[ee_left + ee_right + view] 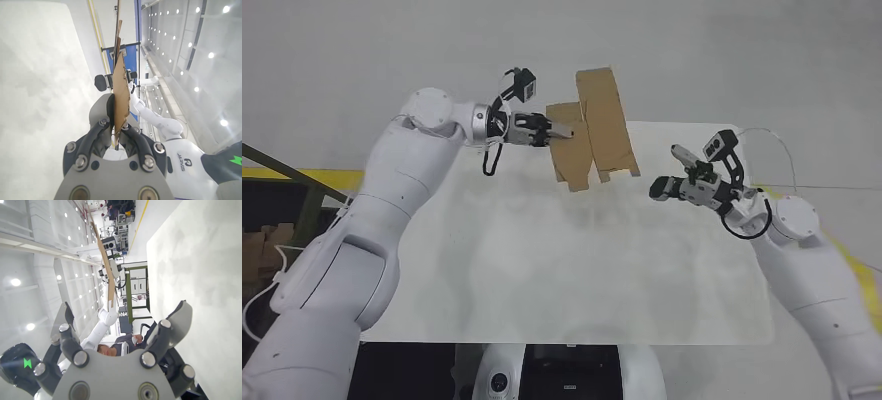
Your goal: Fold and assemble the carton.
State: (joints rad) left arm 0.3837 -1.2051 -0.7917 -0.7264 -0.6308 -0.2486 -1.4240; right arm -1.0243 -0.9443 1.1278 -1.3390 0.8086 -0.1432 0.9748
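Here, nearest to the robot, the white table (542, 280) lies bare on its near half in the top view.

Farther out, at about 3 o'clock on the table, is the right gripper (664, 170). Its jaws stand wide apart and they hold nothing. The right wrist view makes this plain: between the two spread fingers of this gripper (124, 310) there is only the room and the table edge. The top view alone gives its place, just to the right of the carton.

Farthest, at about 12 o'clock and over the far edge of the table, is the carton (597, 130). It is a flat brown cardboard piece, not yet made into a box, with its flaps lying out in one plane. The left gripper (560, 130) comes in from 11 o'clock and grips the carton at its left edge.

The top view shows the broad face of the carton. Both wrist views show it edge-on, as a thin sheet. In the left wrist view the carton (121, 85) runs away from the left gripper (119, 108), and the jaws are closed tightly on its torn corrugated edge. In the right wrist view the carton (106, 266) hangs in the air, clear of the table surface.

I find no writing on the carton that I can read.
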